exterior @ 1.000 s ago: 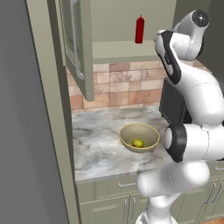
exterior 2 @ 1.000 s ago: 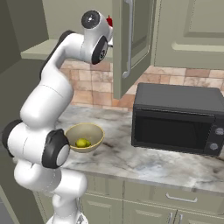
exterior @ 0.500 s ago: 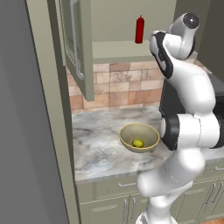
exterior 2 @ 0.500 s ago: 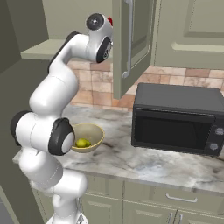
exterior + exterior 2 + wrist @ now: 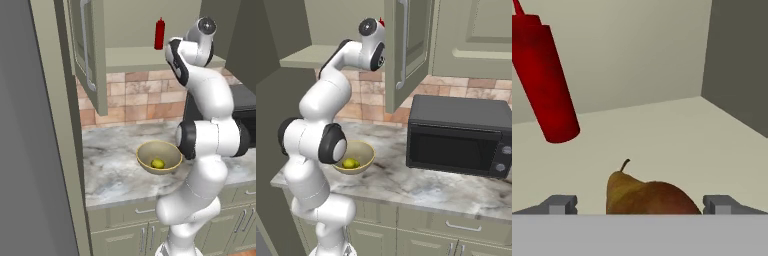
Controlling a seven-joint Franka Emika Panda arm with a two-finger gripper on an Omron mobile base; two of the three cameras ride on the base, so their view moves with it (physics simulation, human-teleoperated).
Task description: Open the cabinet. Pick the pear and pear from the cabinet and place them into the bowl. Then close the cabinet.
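Cabinet [image 5: 90,55] door swung wide open, so shelf access is clear. Arm reaches up into the cabinet; the hand [image 5: 640,206] sits low over the shelf w/ fingers [image 5: 559,204] spread wide, nothing gripped. In hand view a pear [image 5: 647,194] sits right between the two tips, stem up, brownish-yellow, lying on its side on the shelf floor. Looks lined up for a straddle grasp: tips either side, not yet touching as far as I can tell.

Red squeeze bottle [image 5: 544,80] stands off to one side and further back on the same shelf, apart from the pear; it looks tilted bc the hand cam is rolled. Also visible in left base view [image 5: 160,33].

Bowl [image 5: 159,157] on the counter below the cabinet, just in front of the robot's body, prob so the drop is a short move down. One pear [image 5: 158,163] already inside it, also seen from right base view [image 5: 350,163].

Judgement: 1 of 2 fruits done; next = close on 2nd pear, lift out w/o bumping bottle, then shut door. Microwave [image 5: 458,132] to the right, clear of the path.
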